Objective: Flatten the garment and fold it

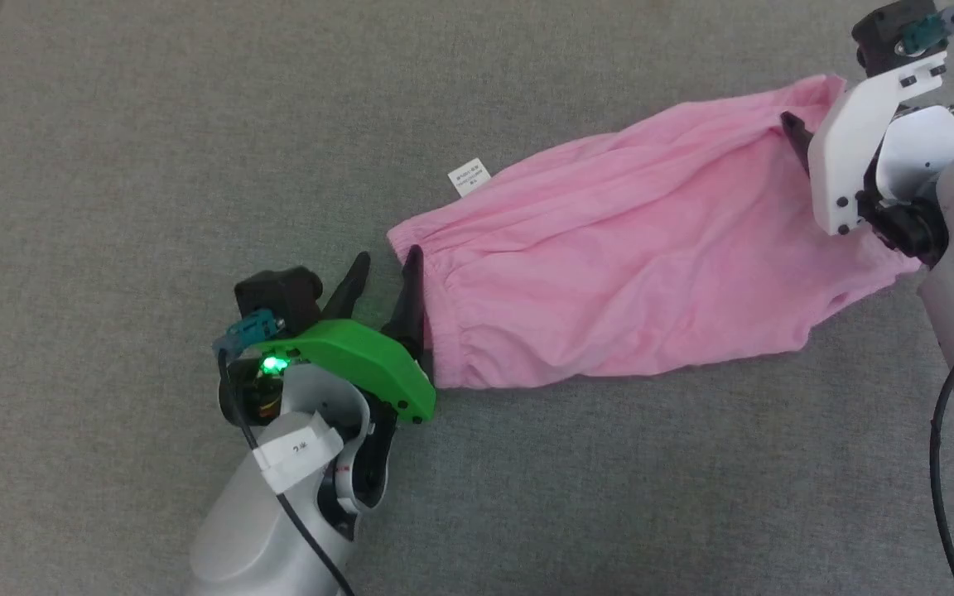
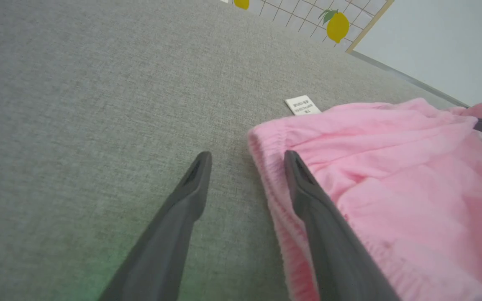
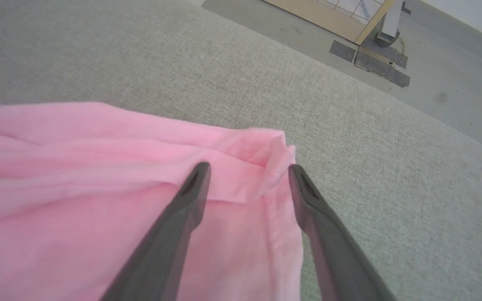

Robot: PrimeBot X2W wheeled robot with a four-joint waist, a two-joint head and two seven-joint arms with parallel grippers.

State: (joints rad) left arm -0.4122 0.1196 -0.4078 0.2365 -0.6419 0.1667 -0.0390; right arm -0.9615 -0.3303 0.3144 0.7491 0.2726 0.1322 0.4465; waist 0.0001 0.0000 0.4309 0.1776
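The garment (image 1: 626, 273), light pink shorts, lies stretched from lower left to upper right on the grey fabric surface (image 1: 154, 149). Its gathered waistband (image 1: 437, 331) faces my left gripper (image 1: 387, 255), and a small white label (image 1: 469, 176) sticks out beside it. My left gripper (image 2: 247, 154) is open: one finger is at the waistband, the other is in the air over bare grey fabric. My right gripper (image 1: 800, 136) is open over the garment's far corner. In the right wrist view its fingers (image 3: 248, 167) straddle a rumpled hem corner (image 3: 274, 154) without pinching it.
The grey surface spreads wide around the garment on the left and front. A black cable (image 1: 941, 463) hangs by my right forearm. Past the surface's far edge are a lemon-patterned panel (image 2: 337, 25) and bare floor (image 3: 454, 62).
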